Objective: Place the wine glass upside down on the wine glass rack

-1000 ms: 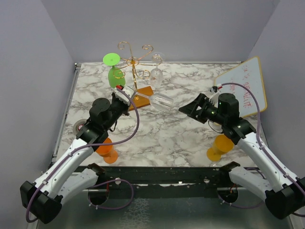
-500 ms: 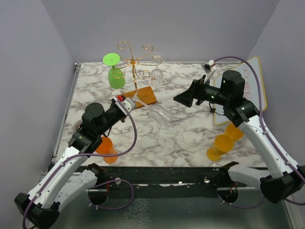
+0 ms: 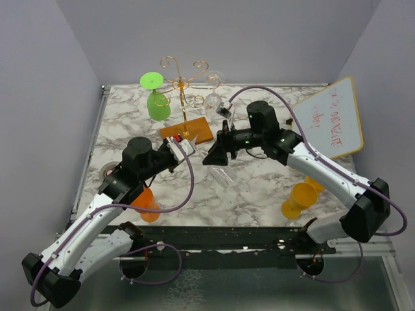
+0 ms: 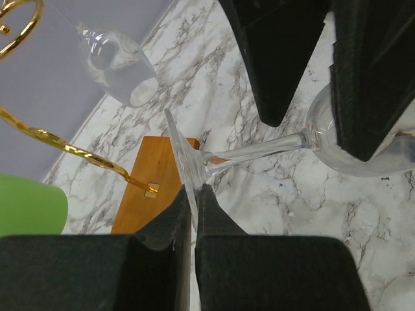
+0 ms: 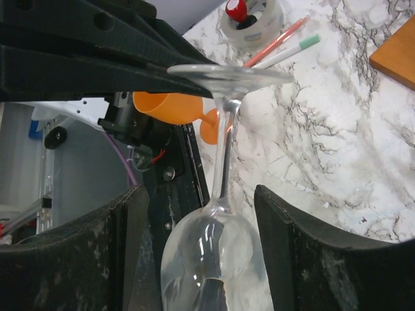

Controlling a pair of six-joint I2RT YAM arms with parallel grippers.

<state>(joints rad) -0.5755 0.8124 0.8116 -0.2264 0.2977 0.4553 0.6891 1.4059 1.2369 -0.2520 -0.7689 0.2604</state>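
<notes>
The left gripper (image 4: 193,194) had its jaws pressed together on the rim of the clear wine glass's (image 4: 259,150) flat foot, pinching it edge-on so that the glass lay nearly level above the marble table (image 3: 259,194), stem and bowl pointing away toward the other arm. The right gripper (image 5: 202,194) had its jaws spread wide, one finger on each side of the bowl (whether either pad was actually touching the glass could not be told from these views). From the top camera the two grippers met just in front of the wine glass rack (image 3: 183,84), and the glass hung between them, near the rack's orange-brown wooden base (image 3: 188,131) but apart from it and clear of the gold wire arms. A green glass (image 3: 155,100) hung upside down on the rack's left side, and another clear glass (image 3: 213,96) hung upside down on its right. An orange glass (image 3: 144,201) stood on the table under the left arm, and another orange glass (image 3: 299,197) stood beside the right arm. A whiteboard (image 3: 331,116) leaned at the table's right edge. The right wrist view also showed a roll of tape (image 5: 249,19) and two pens (image 5: 279,45) lying on the marble beyond the glass's foot.
</notes>
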